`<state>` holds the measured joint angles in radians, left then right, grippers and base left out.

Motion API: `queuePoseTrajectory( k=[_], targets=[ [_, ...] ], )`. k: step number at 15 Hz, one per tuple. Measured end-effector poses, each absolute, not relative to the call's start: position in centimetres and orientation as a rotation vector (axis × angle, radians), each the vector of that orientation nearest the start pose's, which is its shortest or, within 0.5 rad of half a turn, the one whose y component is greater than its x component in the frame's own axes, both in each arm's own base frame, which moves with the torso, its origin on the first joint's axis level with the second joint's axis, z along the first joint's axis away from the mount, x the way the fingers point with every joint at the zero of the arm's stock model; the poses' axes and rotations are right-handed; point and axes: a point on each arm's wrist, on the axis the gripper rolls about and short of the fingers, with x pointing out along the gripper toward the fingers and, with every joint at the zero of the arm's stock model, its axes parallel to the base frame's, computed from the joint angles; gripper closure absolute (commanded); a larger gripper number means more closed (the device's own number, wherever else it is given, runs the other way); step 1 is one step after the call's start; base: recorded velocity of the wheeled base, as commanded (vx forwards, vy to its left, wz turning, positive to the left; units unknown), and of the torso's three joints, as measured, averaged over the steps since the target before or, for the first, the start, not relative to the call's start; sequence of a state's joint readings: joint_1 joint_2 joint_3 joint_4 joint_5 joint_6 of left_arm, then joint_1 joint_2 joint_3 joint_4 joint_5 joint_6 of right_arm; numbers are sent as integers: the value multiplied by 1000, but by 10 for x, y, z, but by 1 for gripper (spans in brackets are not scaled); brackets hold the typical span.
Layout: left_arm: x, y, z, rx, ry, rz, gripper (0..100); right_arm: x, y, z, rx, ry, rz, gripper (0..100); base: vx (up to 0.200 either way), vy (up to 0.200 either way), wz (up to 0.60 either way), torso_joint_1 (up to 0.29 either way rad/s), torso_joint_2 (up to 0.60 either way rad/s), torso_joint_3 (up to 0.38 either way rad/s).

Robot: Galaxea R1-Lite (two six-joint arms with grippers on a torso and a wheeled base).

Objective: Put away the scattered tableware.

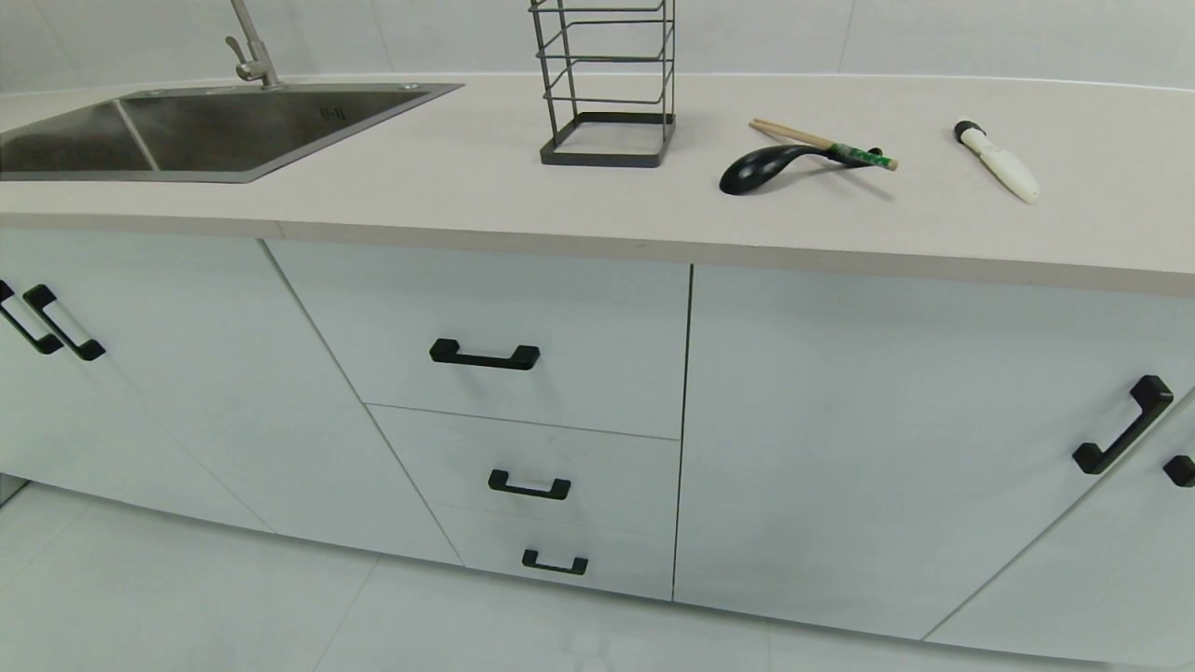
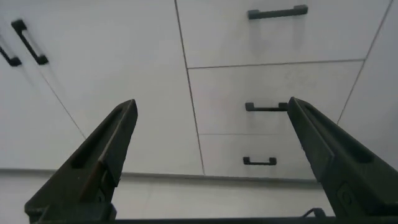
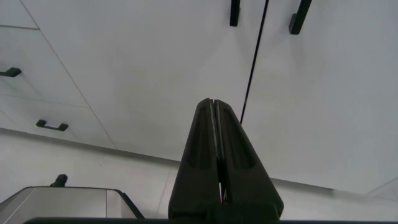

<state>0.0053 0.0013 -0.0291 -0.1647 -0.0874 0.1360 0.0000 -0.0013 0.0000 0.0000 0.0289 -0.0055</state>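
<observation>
Black spoon (image 1: 758, 169) lies on the desk (image 1: 467, 187), handle raised; wooden chopsticks (image 1: 822, 145) with green ends rest across that handle; a white utensil (image 1: 999, 161) with a black end lies flat nearby; an upright wire rack (image 1: 607, 84) stands beside the spoon; all are well apart from the left fingers (image 2: 99, 162) and right fingers (image 3: 202, 149).

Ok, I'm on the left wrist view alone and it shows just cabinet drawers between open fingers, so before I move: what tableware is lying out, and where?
Observer: A black spoon lies on the countertop, right of a wire rack, with chopsticks resting across its handle.
Operator: Anything else out there?
Observer: A white utensil with a black end lies farther right, apart from the spoon.
Operator: And the right gripper?
Observer: The right gripper is shut on nothing, facing cabinet doors.
</observation>
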Motion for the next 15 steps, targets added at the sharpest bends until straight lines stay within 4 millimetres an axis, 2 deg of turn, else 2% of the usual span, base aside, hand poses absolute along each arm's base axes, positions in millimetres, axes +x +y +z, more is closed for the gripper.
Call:
queuePoseTrajectory(
  k=[3,6,9,12,15],
  targets=[
    [-28,-4,115,280,-223,-147,0,-23,1,75,-5,-1,29,100,0,0,0,0,0,0],
    [-18,-6,132,455,-180,-217,0,-23,1,75,-6,-2,29,100,0,0,0,0,0,0],
    [2,-8,148,623,-116,-336,0,-23,1,75,-6,-1,29,100,0,0,0,0,0,0],
    [28,-10,161,696,-44,-457,0,-23,1,75,-6,-1,29,100,0,0,0,0,0,0],
    [57,-15,160,808,48,-587,0,-23,1,75,-6,-2,29,100,0,0,0,0,0,0]
  ],
)
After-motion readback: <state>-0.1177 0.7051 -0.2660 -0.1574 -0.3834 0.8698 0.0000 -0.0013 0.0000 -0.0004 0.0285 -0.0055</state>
